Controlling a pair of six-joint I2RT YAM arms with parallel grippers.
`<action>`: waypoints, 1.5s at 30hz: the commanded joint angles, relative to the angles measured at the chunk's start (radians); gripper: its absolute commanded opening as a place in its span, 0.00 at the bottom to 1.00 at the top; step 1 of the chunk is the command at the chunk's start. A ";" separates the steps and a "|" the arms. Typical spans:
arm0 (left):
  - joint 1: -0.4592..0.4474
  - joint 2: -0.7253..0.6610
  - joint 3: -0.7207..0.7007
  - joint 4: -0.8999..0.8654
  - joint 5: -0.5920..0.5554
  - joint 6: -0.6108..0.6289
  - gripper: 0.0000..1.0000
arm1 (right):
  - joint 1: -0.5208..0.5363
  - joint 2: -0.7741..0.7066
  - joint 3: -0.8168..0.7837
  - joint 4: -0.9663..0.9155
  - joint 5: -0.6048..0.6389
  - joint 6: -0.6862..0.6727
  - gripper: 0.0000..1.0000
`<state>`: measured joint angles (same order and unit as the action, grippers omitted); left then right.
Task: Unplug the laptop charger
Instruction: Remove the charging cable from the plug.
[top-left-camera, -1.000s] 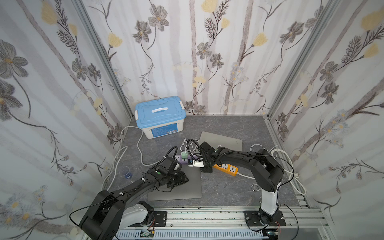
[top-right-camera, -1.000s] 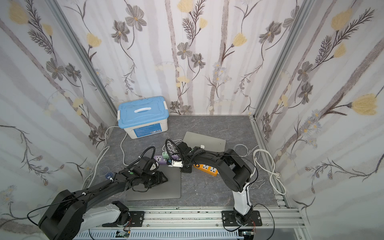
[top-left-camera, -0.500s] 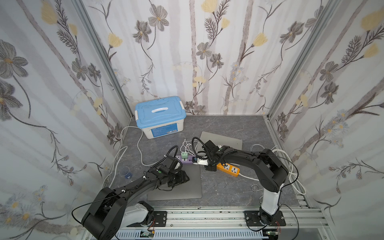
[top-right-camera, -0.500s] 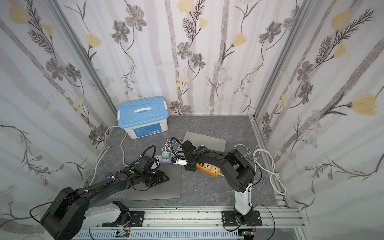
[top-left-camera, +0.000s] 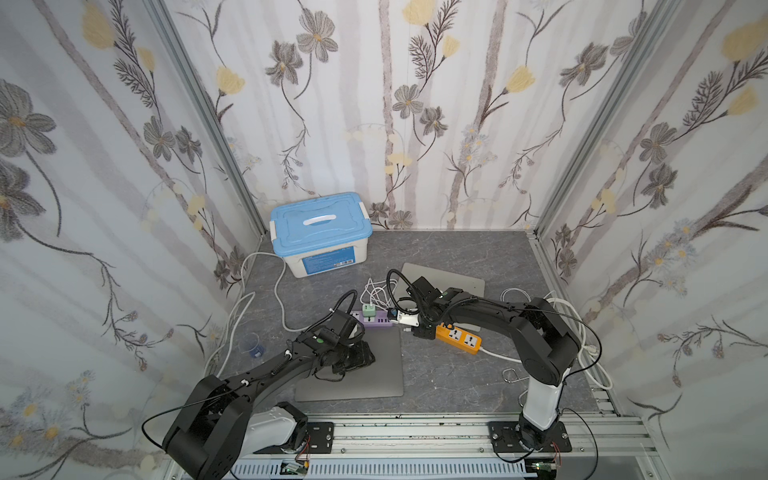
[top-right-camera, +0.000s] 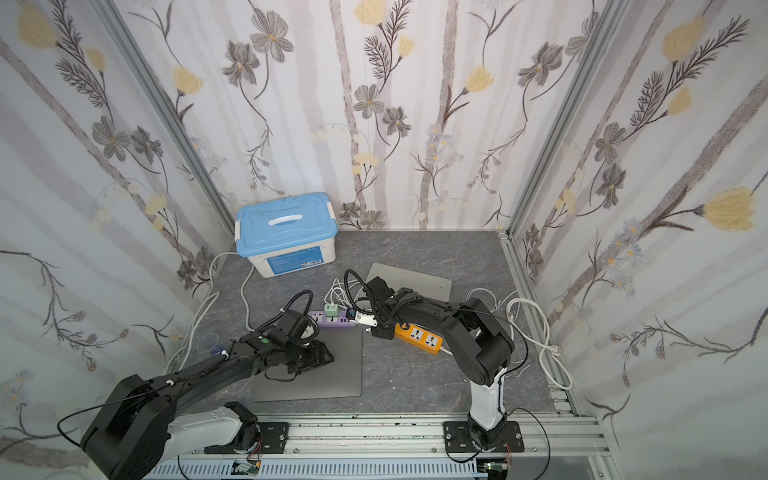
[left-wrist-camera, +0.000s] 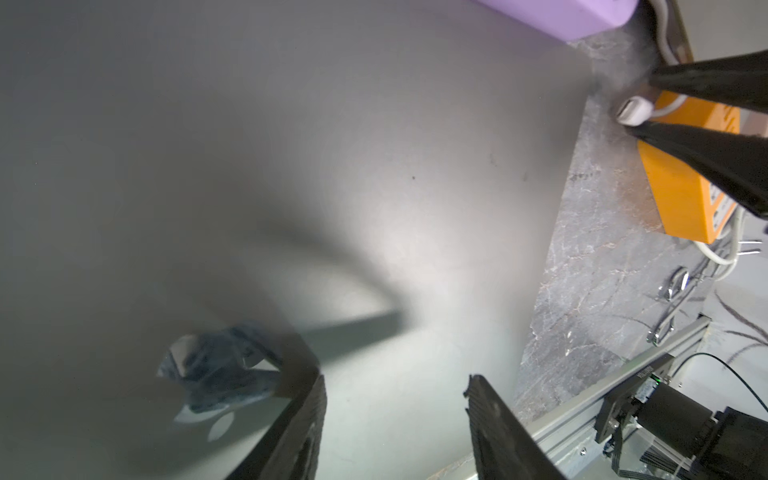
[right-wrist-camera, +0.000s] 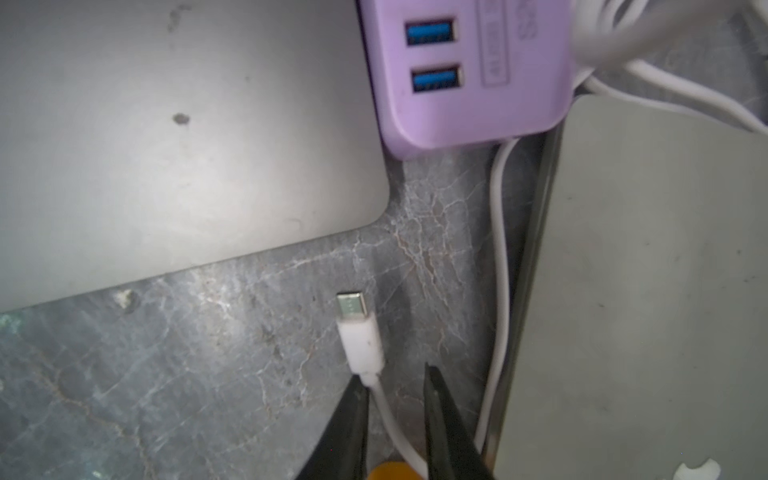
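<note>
The laptop charger's white USB-C plug (right-wrist-camera: 357, 328) lies free on the grey table, a short way from the corner of the near closed laptop (top-left-camera: 374, 365). Its thin cable (right-wrist-camera: 388, 419) runs back between the fingers of my right gripper (right-wrist-camera: 392, 372), which stand slightly apart and do not pinch it. In both top views my right gripper (top-left-camera: 409, 329) sits low between the purple power strip (top-left-camera: 376, 322) and the orange one (top-left-camera: 459, 338). My left gripper (left-wrist-camera: 395, 382) is open, resting over the near laptop's lid (left-wrist-camera: 291, 166).
A second closed laptop (top-left-camera: 457, 280) lies behind the right arm. A green adapter (top-left-camera: 368, 309) is plugged into the purple strip. A blue-lidded box (top-left-camera: 320, 232) stands at the back left. White cables (top-left-camera: 582, 332) loop along the right edge. A small cup (top-left-camera: 251, 347) sits left.
My right gripper has drawn the plug away from the near laptop to the right, then parted its fingers and let the cable go. The left arm has stayed put.
</note>
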<state>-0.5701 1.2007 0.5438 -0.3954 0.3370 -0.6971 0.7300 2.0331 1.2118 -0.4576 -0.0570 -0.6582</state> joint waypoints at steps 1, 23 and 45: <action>0.006 -0.014 0.029 -0.079 -0.035 0.040 0.58 | -0.001 -0.029 0.006 0.013 -0.023 0.039 0.28; 0.173 -0.036 0.224 -0.166 -0.020 0.151 0.58 | -0.021 -0.260 0.020 0.200 -0.142 0.107 0.46; 0.319 0.204 0.392 -0.104 0.067 0.200 0.57 | -0.023 -0.066 0.191 0.316 -0.415 0.113 0.57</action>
<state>-0.2531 1.3911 0.9253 -0.5205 0.3969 -0.5156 0.7074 1.9446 1.3746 -0.1680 -0.4068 -0.5320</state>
